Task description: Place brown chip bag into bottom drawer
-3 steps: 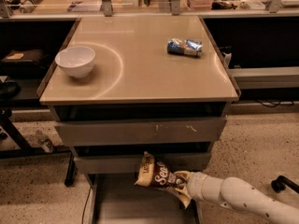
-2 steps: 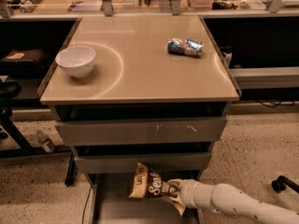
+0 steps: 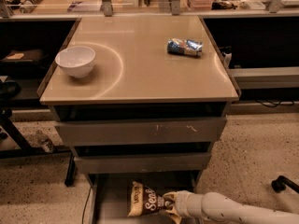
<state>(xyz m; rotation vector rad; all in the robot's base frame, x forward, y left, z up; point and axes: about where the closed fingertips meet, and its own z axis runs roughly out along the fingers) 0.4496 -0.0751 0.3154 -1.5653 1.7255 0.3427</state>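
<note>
At frame bottom, your pincer [image 3: 169, 203] is clamping the bag [image 3: 145, 200] by its right end (so it's hanging clear of the walls), holding it low over the bottom drawer [image 3: 111, 196].

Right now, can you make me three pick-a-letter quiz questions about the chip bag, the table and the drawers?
1. How many things sit on the tabletop? A one. B four. C two.
2. Where is the brown chip bag? A on the tabletop. B over the bottom drawer, at the hand. C on the floor beside the drawers.
3. The bottom drawer is: A pulled open. B pushed shut. C taken away.

Answers:
1 C: only a white bowl and a blue-and-silver packet are up there.
2 B: the bag is low down at the hand, above the drawer's grey floor.
3 A: its floor sticks out below the upper drawers.
</note>
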